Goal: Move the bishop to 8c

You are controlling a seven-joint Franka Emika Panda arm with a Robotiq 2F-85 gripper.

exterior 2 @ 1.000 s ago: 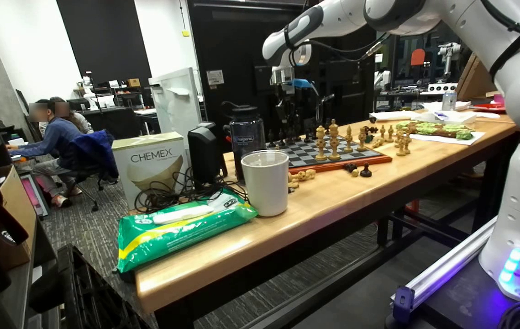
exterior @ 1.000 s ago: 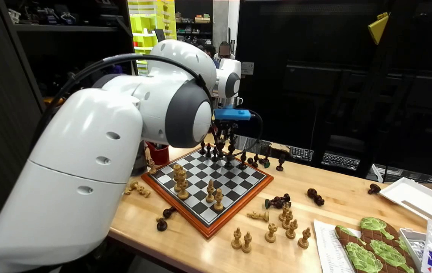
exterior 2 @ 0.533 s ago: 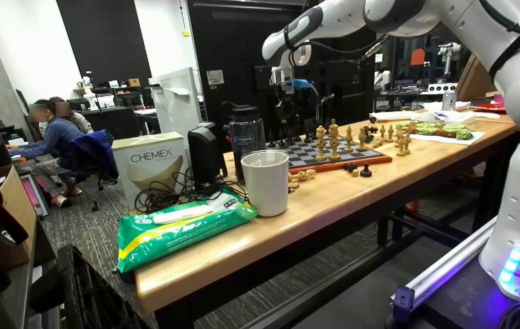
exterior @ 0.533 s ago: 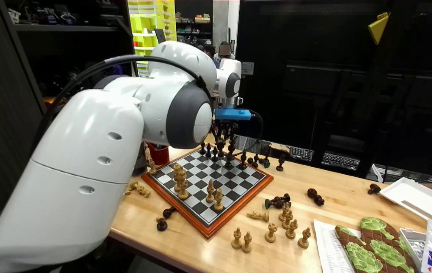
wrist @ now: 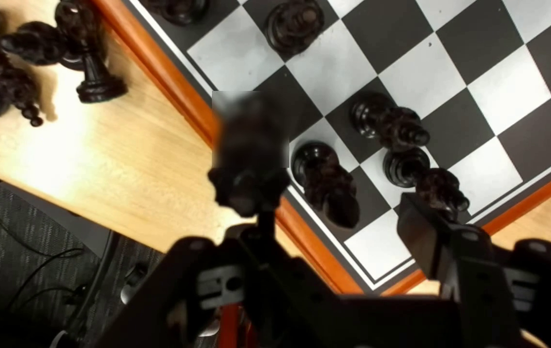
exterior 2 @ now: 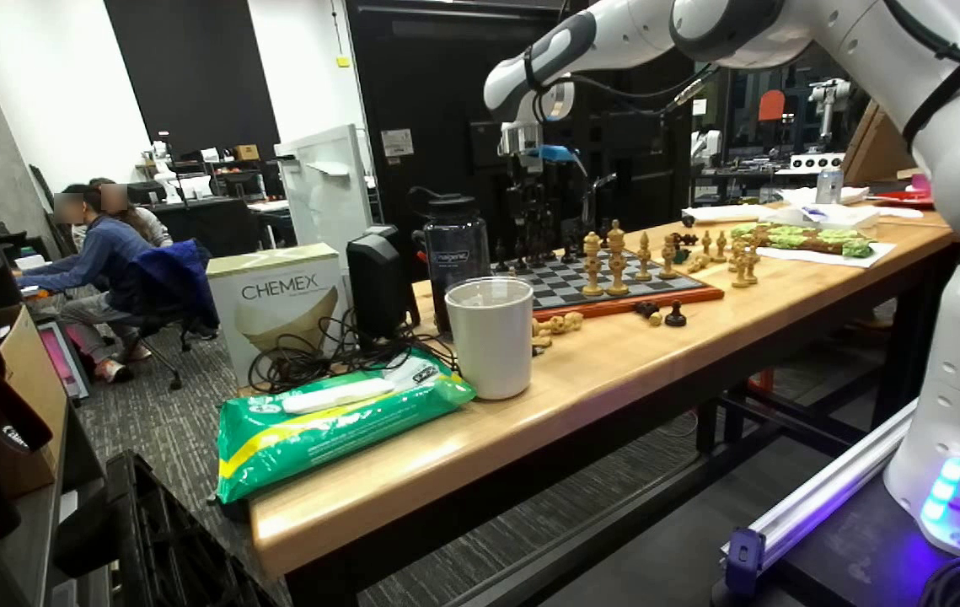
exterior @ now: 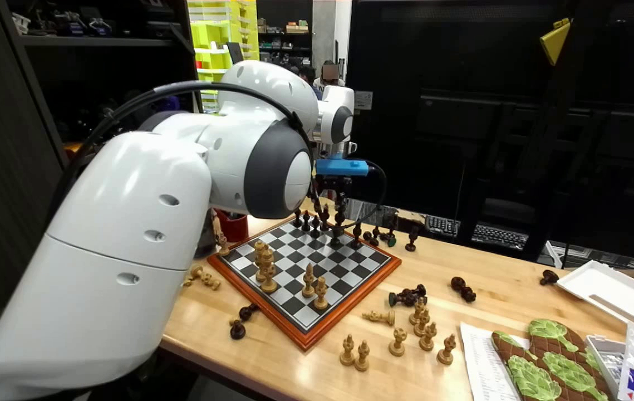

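Note:
A dark bishop [wrist: 340, 205] with a smooth rounded top stands upright between the fingers of my gripper [wrist: 337, 220] in the wrist view. Its base rests on a light square along the board's edge, third from the light corner square. The pad of the right finger [wrist: 420, 237] is spread well away from it; the left finger is visible at the lower left, just below another dark piece [wrist: 248, 191]. In an exterior view the bishop [exterior: 325, 218] shows just below the gripper [exterior: 329, 195]. The chessboard [exterior: 350, 301] lies flat on the table.
Close by stand other dark pieces, including a tall one [wrist: 403, 128] and one beside the right finger [wrist: 442, 188]. Fallen dark pieces [wrist: 9, 77] lie off the board. Light pieces [exterior: 266, 270] stand at the board's opposite side. A water bottle [exterior 2: 456, 244] and white mug [exterior 2: 490, 341] stand nearby.
My gripper's fingers have spread apart, and the bishop now shows between and below them. The arm has hardly moved, and the other pieces look unchanged.

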